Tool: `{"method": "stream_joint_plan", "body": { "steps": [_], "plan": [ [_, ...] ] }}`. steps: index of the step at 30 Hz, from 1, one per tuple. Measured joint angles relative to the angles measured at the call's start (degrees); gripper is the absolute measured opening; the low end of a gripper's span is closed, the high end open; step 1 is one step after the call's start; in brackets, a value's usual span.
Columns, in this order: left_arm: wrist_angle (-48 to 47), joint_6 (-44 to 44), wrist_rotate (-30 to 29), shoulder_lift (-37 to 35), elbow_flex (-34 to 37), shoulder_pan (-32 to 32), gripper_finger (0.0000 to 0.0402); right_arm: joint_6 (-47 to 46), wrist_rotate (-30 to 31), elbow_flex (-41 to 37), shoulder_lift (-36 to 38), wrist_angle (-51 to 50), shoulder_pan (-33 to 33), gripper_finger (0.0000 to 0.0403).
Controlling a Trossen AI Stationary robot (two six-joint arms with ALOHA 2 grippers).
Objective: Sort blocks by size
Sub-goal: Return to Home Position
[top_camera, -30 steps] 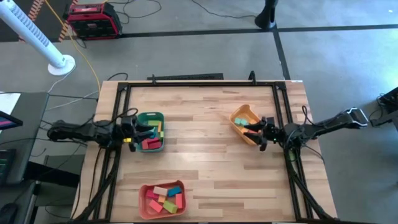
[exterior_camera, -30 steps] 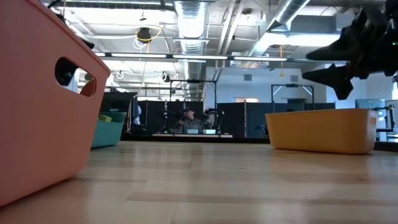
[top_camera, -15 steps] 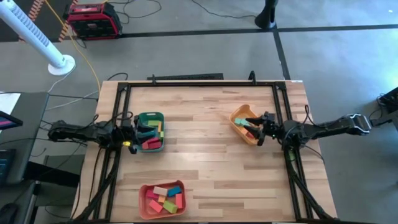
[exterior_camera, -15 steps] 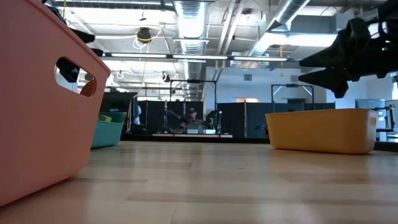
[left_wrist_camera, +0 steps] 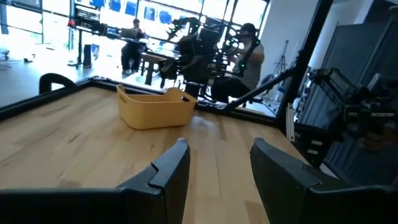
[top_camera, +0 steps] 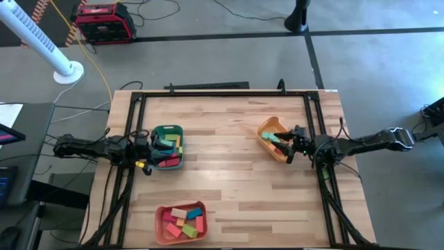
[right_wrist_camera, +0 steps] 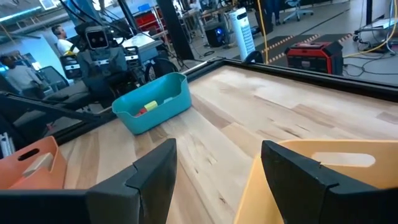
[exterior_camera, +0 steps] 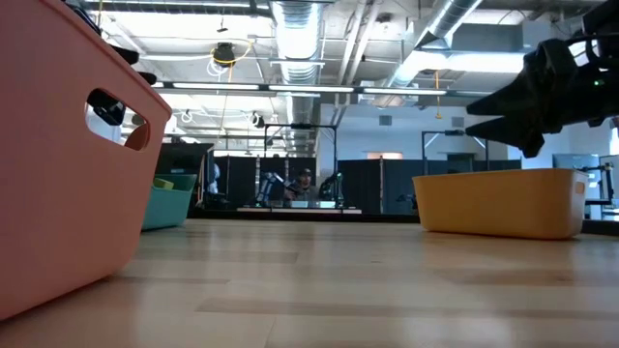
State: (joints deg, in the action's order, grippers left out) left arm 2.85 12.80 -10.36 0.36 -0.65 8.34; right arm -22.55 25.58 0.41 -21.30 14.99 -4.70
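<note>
Shifted slightly since a second ago, the left gripper (top_camera: pixel 155 147) sits at the green tray's (top_camera: pixel 168 128) left rim; from above, blocks (top_camera: pixel 169 160) lie in that tray, the orange tray (top_camera: pixel 266 128) and the salmon tray (top_camera: pixel 160 223). Seen from table height, the right gripper (exterior_camera: pixel 476 109) hangs over the orange tray. Each wrist view shows its fingers partly open, holding nothing.

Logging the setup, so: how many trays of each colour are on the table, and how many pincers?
Green tray: 1
Yellow-orange tray: 1
Salmon-red tray: 1
Pincers: 2, the left pincer at the green tray, the right pincer at the yellow-orange tray
Total: 5
</note>
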Motion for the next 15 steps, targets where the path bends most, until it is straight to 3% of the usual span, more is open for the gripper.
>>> {"method": "stream_joint_plan", "body": {
  "steps": [15],
  "plan": [
    [-0.22,-6.63,0.88,0.00,0.02,0.00,0.0159,0.11,-0.02,-0.02,0.00,-8.06,1.50,0.0260]
  ]
}}
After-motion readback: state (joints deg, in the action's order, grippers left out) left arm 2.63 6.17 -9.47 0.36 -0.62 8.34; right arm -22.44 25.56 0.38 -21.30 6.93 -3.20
